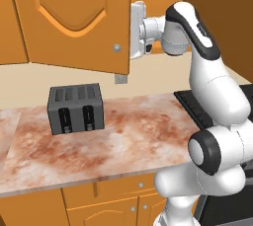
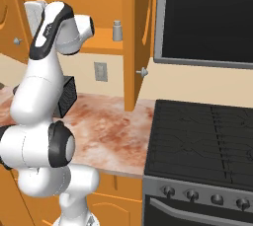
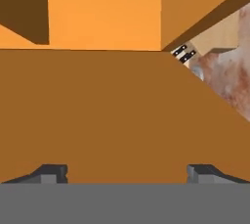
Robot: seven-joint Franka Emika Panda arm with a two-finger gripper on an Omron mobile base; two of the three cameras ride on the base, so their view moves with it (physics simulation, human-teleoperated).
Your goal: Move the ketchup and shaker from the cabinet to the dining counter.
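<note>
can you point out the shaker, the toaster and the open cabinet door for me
shaker [image 2: 117,31]: right base view, on the middle of its light-grey body, standing on the cabinet shelf.
toaster [image 1: 75,108]: left base view, on its dark front face above the levers.
cabinet door [image 1: 74,18]: left base view, on the arched raised panel.

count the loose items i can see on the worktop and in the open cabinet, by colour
grey: 2, the dark grey boxy toaster on the marble worktop, and the small light-grey cylindrical shaker on the orange cabinet shelf
other colours: 0
total: 2
</note>
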